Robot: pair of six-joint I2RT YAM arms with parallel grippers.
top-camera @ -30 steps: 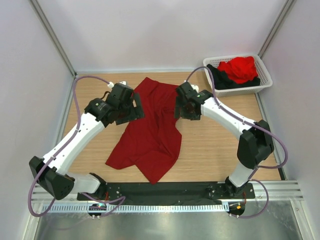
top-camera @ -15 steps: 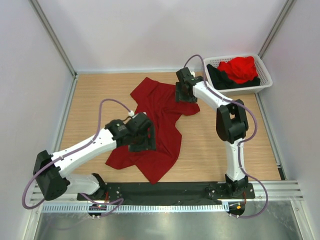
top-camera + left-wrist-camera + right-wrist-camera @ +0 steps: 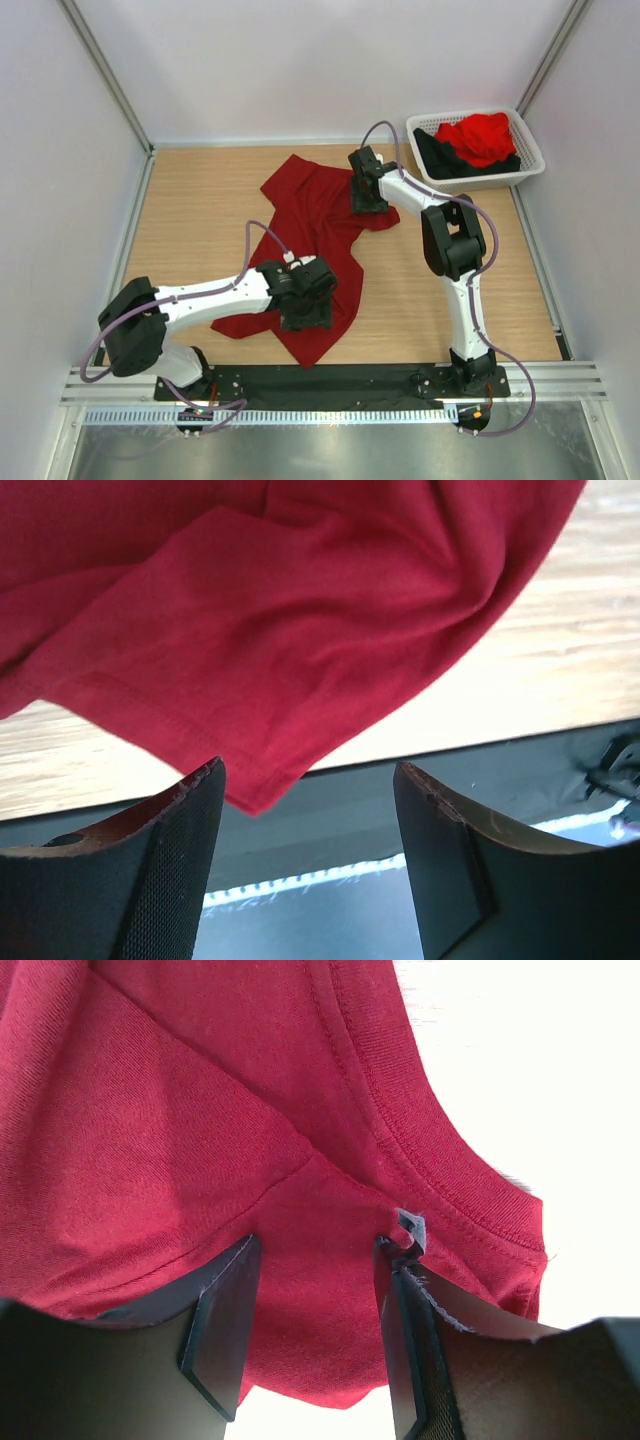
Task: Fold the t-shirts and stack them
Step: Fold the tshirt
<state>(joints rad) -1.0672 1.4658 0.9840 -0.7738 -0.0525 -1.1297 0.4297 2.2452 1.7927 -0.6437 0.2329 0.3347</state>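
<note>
The dark crimson t-shirt (image 3: 312, 235) lies crumpled on the wooden table. My left gripper (image 3: 306, 303) hovers over its near hem, by the table's front edge. In the left wrist view the left gripper (image 3: 307, 772) is open; the shirt's hem corner (image 3: 245, 798) sits by the left fingertip and nothing lies between the jaws. My right gripper (image 3: 365, 195) is down on the shirt's far right part. In the right wrist view the right gripper (image 3: 315, 1248) stands open astride a bulge of cloth next to the collar band (image 3: 440, 1160).
A white latticed basket (image 3: 480, 181) stands at the far right corner, holding a bright red shirt (image 3: 482, 137) and a black shirt (image 3: 445, 160). The black base rail (image 3: 350, 380) runs along the table's near edge, just under the left gripper. White walls enclose the table.
The left arm swung from the shirt's upper left down to its near hem. The right gripper moved farther away, to the shirt's upper right edge. Both pairs of jaws have narrowed.
</note>
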